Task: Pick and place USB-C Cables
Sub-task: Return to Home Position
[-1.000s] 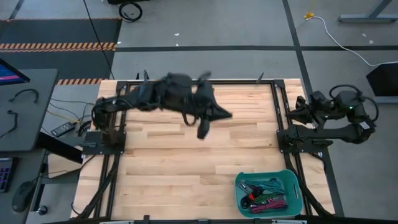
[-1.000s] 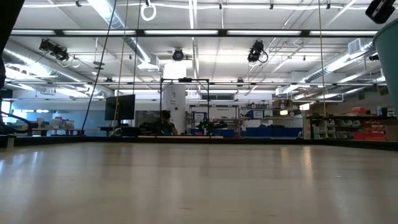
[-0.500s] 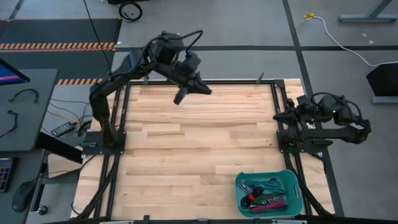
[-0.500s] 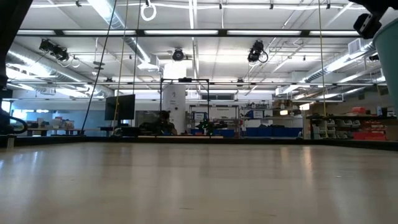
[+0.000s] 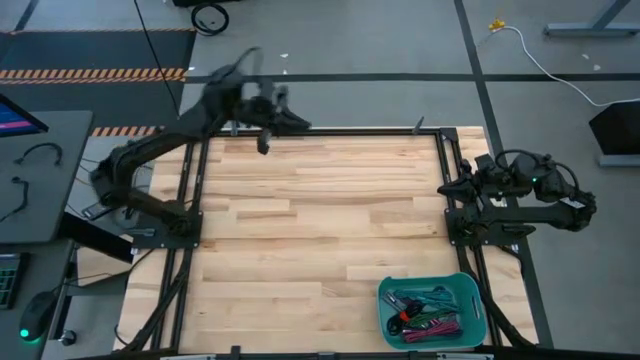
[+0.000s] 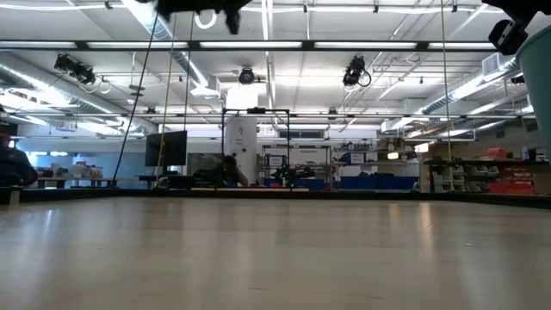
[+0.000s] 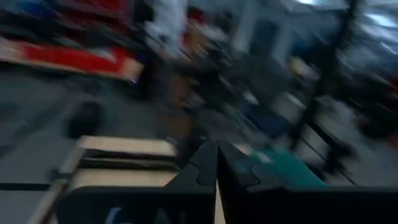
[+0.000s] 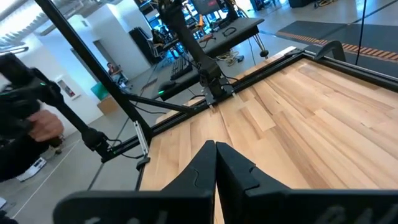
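Note:
The USB-C cables (image 5: 428, 318) lie together in a teal bin (image 5: 470, 296) at the table's near right corner: magenta, green, red-black and grey bundles show. My left gripper (image 5: 264, 143) is shut and hangs in the air over the table's far edge, left of the middle, far from the bin; its wrist view (image 7: 216, 147) is blurred. My right gripper (image 5: 452, 186) is shut, with the arm folded at the table's right edge, and points across the boards (image 8: 215, 144). Neither holds anything.
Bare wooden boards (image 5: 310, 240) fill the space inside the black frame (image 5: 440, 160). In the low view the left arm (image 6: 198, 9) and the right arm (image 6: 515, 26) show only at the top, and the bin's wall (image 6: 542, 86) at the right. A desk (image 5: 40, 170) stands left of the table.
My left arm has swung fast from above the table's middle down and back toward the far left corner, folding in on itself, fingers staying shut. My right arm has sunk a little and shifted slightly toward the table, then kept still. The cables in the bin have not moved.

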